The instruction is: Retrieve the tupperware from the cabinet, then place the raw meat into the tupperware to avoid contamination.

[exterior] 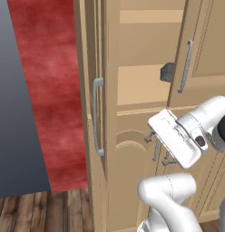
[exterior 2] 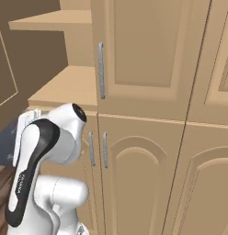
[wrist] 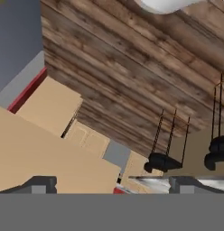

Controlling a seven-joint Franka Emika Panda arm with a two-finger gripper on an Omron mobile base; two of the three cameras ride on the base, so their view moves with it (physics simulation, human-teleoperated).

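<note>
The cabinet [exterior: 137, 84] [exterior 2: 143, 55] is a tall tan unit. Its upper left door [exterior: 99, 113] stands open, edge-on to me, and shows tan shelves inside. On the lowest shelf sits a small dark grey thing [exterior: 166, 72], half hidden behind the shut right door. I cannot tell if it is the tupperware. The raw meat is out of view. My gripper [exterior: 158, 148] hangs open and empty in front of the arched lower doors, below that shelf. In the hand view my gripper [wrist: 113, 183] points down at the floor, tips wide apart.
A red wall [exterior: 51, 90] and a grey panel [exterior: 14, 113] lie left of the open door. A wooden floor [exterior: 41, 210] [wrist: 132, 67] runs below. Black stools [wrist: 162, 161] stand on it. My own arm [exterior 2: 37, 151] rises close to the lower doors.
</note>
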